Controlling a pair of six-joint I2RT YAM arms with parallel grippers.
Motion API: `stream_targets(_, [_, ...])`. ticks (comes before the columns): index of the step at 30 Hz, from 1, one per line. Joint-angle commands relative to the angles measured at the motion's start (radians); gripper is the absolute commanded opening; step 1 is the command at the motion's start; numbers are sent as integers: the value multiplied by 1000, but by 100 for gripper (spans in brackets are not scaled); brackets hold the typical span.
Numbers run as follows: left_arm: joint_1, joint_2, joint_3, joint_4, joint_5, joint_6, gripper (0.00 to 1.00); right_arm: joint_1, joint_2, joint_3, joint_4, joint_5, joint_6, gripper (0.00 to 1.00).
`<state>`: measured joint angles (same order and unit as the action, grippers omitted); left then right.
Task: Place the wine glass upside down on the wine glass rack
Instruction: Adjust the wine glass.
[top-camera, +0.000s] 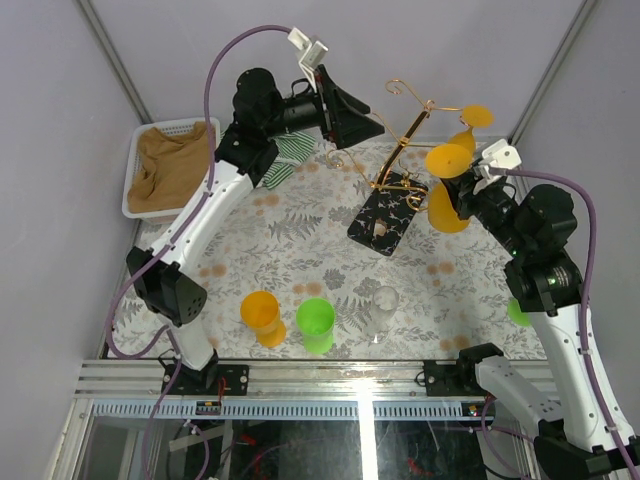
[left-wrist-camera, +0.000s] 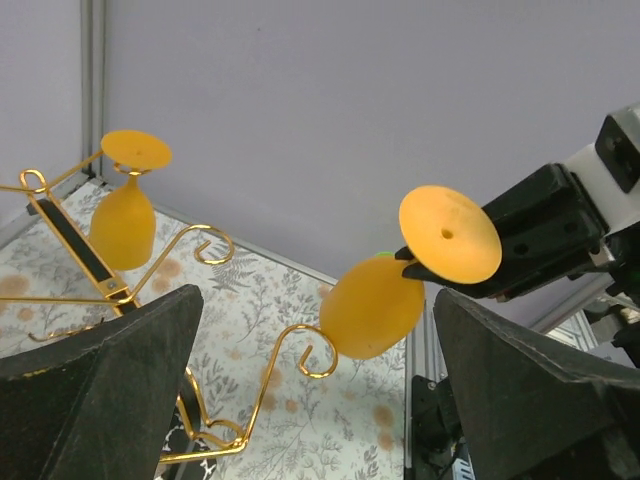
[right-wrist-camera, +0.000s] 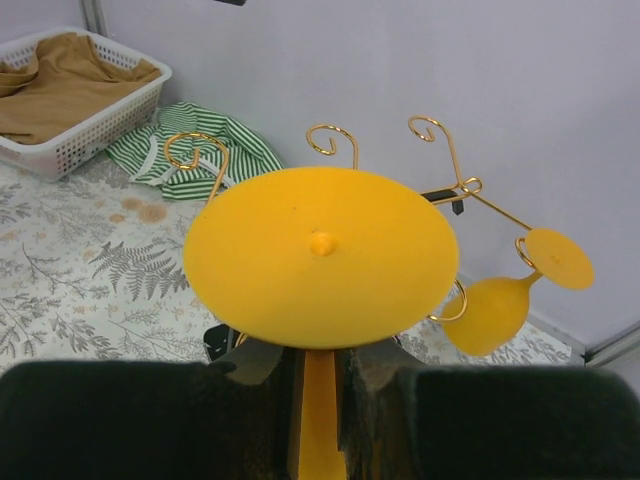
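The wine glass rack (top-camera: 404, 142) is a gold wire stand on a black patterned base (top-camera: 388, 222) at the back middle of the table. One orange wine glass (top-camera: 470, 124) hangs upside down on its far right arm. My right gripper (top-camera: 463, 192) is shut on the stem of a second orange wine glass (top-camera: 447, 185), held upside down just right of the rack. In the right wrist view its foot (right-wrist-camera: 320, 255) fills the middle above my gripper (right-wrist-camera: 320, 372). In the left wrist view its bowl (left-wrist-camera: 372, 306) sits beside a curled hook (left-wrist-camera: 312, 352). My left gripper (top-camera: 350, 125) is open and empty left of the rack.
A white basket (top-camera: 208, 128) with brown cloth stands at the back left, with a striped cloth (top-camera: 290, 160) beside it. An orange cup (top-camera: 262, 315), a green cup (top-camera: 315, 322) and a clear glass (top-camera: 385, 308) stand near the front edge. Grey walls close the back.
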<state>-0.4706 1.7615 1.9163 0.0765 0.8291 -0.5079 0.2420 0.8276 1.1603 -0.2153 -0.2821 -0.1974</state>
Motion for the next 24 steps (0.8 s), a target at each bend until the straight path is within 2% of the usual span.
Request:
stream_targets(1, [1,54,79,34,51,-103,100,-3,-9,16,90,-55,-6,0])
stream_targets(6, [1,115,108,185,119,-295,100,-2,24,37,151,-136,12,0])
stream_targets(9, [1,131,113,234,141,-354,100,-3,64,73,166,-160,4,0])
stream_targets(14, [0,125,111,210,142,-336,100,-3,97,131,125,-141,-39,0])
stream_targets(18, [4,112,104,156,127,-282,100,-3,85,124,114,-112,-49,0])
stream_targets(22, [8,112,113,163,132,-290,100,-3,82,116,124,-105,-34,0])
stream_targets(24, [15,116,125,163,135,-292,100,-3,82,118,121,-47,-37,0])
